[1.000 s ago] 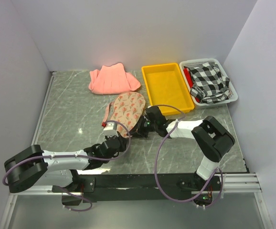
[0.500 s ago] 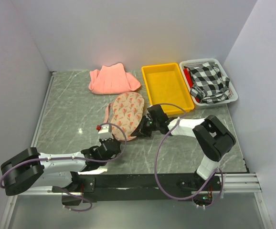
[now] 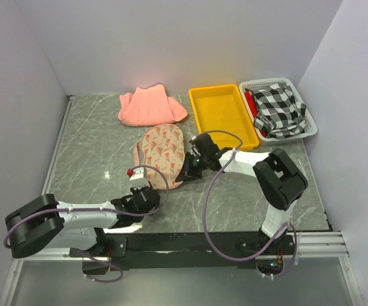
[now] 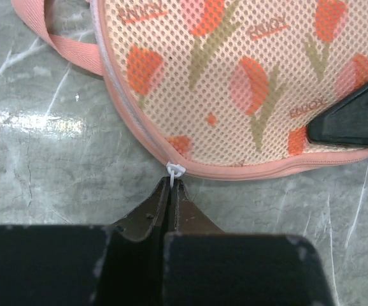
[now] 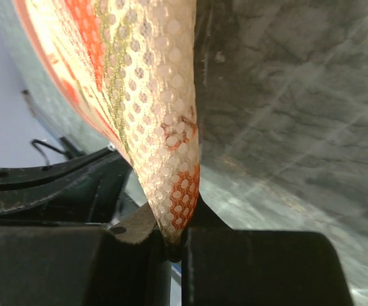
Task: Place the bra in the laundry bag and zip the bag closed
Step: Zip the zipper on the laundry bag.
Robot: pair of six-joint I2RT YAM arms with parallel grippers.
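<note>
The laundry bag (image 3: 163, 151), beige mesh with red-orange tulip prints and pink edging, lies flat mid-table. In the left wrist view the bag (image 4: 247, 83) fills the top, and my left gripper (image 4: 172, 185) is shut on the white zip pull (image 4: 174, 171) at its near edge. In the top view my left gripper (image 3: 147, 190) sits at the bag's near end. My right gripper (image 3: 187, 171) is shut on the bag's right edge; the right wrist view shows the mesh (image 5: 165, 127) pinched between the jaws of the right gripper (image 5: 176, 239). The bra is hidden.
A salmon-pink folded cloth (image 3: 151, 106) lies at the back. A yellow tray (image 3: 222, 115) stands to the right of the bag. A white basket (image 3: 283, 86) holds a black-and-white checked cloth (image 3: 278, 109). Walls close in on both sides.
My left gripper has drawn back and left from the bag's near end, with the zip pull in it. The bag has shifted slightly left. My right gripper kept its hold on the edge.
</note>
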